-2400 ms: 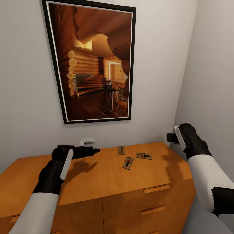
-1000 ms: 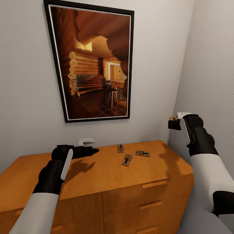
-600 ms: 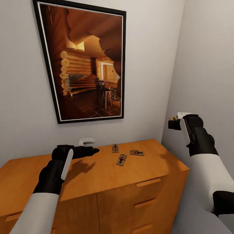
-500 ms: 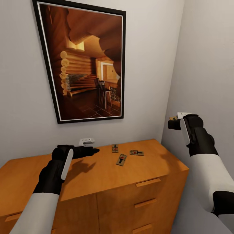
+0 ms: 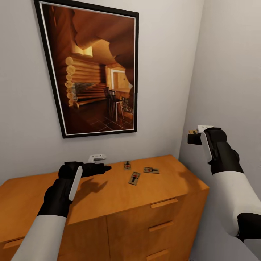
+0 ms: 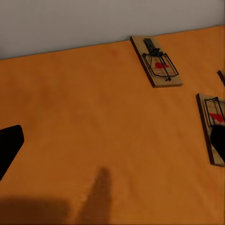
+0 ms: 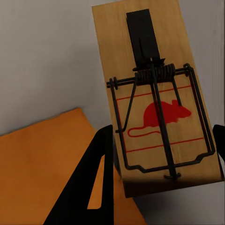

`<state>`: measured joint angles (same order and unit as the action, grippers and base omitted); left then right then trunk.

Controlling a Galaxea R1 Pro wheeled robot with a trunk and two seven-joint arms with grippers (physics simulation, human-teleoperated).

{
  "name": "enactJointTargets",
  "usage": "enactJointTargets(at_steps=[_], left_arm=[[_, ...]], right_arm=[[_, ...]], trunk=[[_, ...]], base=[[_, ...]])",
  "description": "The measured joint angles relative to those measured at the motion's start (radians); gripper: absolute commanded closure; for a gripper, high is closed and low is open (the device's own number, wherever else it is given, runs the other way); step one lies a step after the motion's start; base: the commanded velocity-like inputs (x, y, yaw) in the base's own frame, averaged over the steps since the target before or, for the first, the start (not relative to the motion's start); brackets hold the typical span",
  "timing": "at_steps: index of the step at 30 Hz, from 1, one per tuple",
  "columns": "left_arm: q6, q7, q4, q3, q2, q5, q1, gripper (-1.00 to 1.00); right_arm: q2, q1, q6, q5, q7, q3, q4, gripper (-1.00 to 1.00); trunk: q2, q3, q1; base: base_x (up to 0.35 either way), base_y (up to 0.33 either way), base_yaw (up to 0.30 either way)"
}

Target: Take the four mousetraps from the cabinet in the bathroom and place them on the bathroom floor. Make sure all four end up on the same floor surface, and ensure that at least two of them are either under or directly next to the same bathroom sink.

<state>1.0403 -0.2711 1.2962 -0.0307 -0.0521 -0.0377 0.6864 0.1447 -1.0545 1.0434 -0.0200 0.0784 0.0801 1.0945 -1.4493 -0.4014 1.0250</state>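
Observation:
Three mousetraps lie on the flat top of the orange-brown cabinet (image 5: 108, 195), near its back right: one (image 5: 127, 165) by the wall, one (image 5: 135, 178) in front of it, one (image 5: 151, 170) to the right. My left gripper (image 5: 102, 166) hovers open just above the top, left of them; in the left wrist view two traps (image 6: 157, 62) (image 6: 212, 126) lie ahead of that gripper (image 6: 112, 145). My right gripper (image 5: 194, 137) is raised beyond the cabinet's right end, shut on the fourth mousetrap (image 7: 157, 93), which its dark fingers (image 7: 104, 154) clamp at the edges.
A large black-framed picture (image 5: 96, 69) of a log interior hangs on the grey wall behind the cabinet. A side wall (image 5: 232, 83) stands close on the right, right by the raised arm. Drawer handles (image 5: 165, 203) line the cabinet front.
My right gripper has risen from cabinet-top height with the mousetrap in it, then held still. The whole picture has slid left as the camera moved. The left arm has stayed put.

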Motion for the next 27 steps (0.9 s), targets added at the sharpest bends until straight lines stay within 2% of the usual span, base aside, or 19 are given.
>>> enactJointTargets(at_steps=[7,20,27], left_arm=[[0.0,0.0,-0.001,0.004,0.0,0.001,0.0,-1.0],[0.0,-0.001,-0.001,0.015,-0.001,0.0,0.0,-1.0],[0.0,-0.001,-0.001,0.015,-0.001,0.0,0.0,-1.0]], right_arm=[[0.0,0.0,0.0,0.0,0.0,0.0,0.0,1.0],[-0.001,0.0,0.0,0.0,0.0,0.0,-0.001,1.0],[-0.001,0.0,0.0,0.0,0.0,0.0,-0.001,1.0]], trunk=[[0.0,0.0,0.0],[0.0,0.0,0.0],[0.0,0.0,0.0]], base=[[0.0,0.0,-0.121],[0.0,0.0,-0.018],[0.0,0.0,-0.169]])
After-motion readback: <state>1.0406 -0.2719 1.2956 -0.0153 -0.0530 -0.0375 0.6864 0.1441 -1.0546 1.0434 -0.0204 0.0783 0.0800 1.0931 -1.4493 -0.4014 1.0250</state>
